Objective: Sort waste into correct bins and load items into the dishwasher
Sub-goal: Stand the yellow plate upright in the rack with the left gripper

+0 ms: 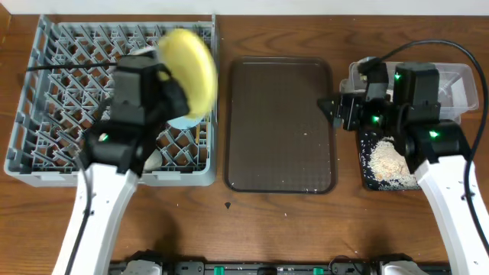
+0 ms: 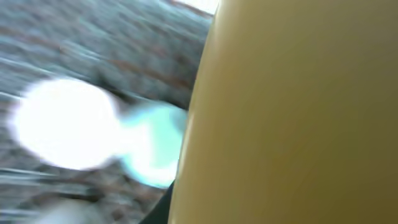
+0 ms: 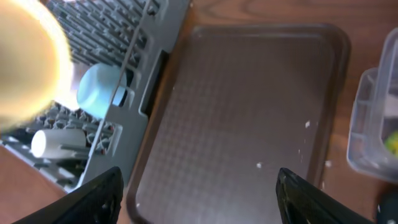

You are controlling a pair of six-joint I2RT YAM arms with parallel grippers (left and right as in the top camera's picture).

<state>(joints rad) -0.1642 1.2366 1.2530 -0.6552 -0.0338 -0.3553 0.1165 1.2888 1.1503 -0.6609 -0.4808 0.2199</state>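
Pale-yellow plate (image 1: 189, 70) sits tight against the left wrist camera, filling half its view and blurred. I judge the left gripper (image 1: 173, 92) to be clenched on the plate's lower rim, though its fingers are hidden. The plate is held on edge over the right side of the grey dish rack (image 1: 69, 53), its face slanting roughly front to back.

Just beneath lie the light-blue bowl (image 3: 102, 87) and the white bowl (image 2: 65, 124), with a small white cup (image 3: 59, 142) nearby, so free peg rows lie leftward and toward the far edge. The rack's right wall is close.

Beyond it the brown serving tray (image 1: 279, 130) rests on the desk (image 1: 229, 229). Farther off, the right gripper (image 3: 199, 177) hangs spread and empty.
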